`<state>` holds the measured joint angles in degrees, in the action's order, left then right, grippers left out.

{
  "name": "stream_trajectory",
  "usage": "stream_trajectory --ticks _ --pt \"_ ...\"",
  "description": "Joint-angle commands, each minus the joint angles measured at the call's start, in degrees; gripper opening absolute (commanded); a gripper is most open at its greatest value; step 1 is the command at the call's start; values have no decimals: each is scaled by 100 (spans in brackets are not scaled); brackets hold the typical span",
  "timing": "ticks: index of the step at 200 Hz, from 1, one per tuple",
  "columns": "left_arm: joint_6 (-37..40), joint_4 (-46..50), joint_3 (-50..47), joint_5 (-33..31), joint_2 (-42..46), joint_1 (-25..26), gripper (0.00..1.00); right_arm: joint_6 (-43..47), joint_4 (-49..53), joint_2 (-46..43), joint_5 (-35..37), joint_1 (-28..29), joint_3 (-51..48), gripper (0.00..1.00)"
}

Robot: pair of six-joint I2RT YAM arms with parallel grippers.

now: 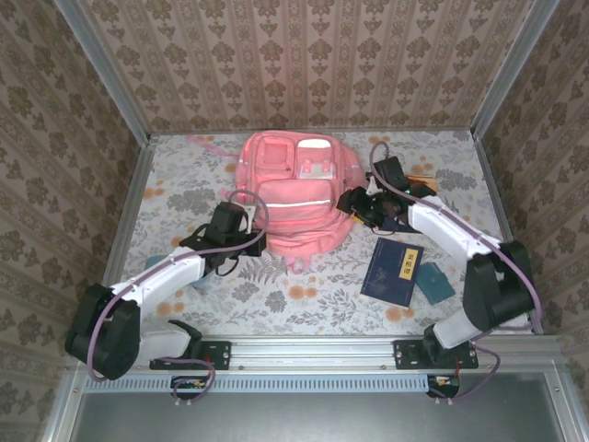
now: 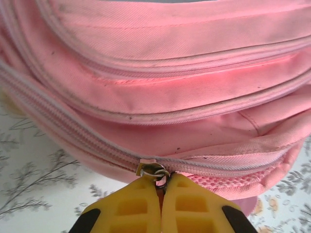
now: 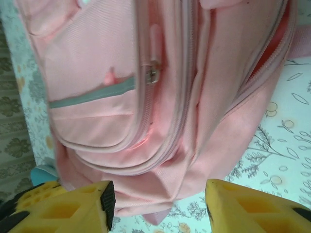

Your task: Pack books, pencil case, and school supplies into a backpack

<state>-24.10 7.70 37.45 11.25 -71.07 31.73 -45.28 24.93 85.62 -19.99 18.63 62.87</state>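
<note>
Left gripper (image 2: pixel 162 187) pinches the zipper pull (image 2: pixel 155 171) of the soft backpack (image 2: pixel 170 92).
Right gripper (image 3: pixel 158 206) stands wide, limp fabric just ahead of its fingers (image 3: pixel 73 206); the small pull seems the only firm hold.

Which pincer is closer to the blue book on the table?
The right one. The right pincer is at the backpack's right side, a little past the blue book. The left pincer is across the backpack, at its left side.
</note>
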Motion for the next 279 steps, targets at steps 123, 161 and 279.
stream_trajectory --ticks 123,161,279 --pt "-35 -626 356 566 -556 782 0 -2959 206 340 1248 1661 -182 45" --pt "-16 -607 349 495 -531 791 0 -3191 250 555 1504 1661 -195 38" --pt "31 -150 201 -140 -199 775 0 -3367 538 848 1930 1645 -143 37"
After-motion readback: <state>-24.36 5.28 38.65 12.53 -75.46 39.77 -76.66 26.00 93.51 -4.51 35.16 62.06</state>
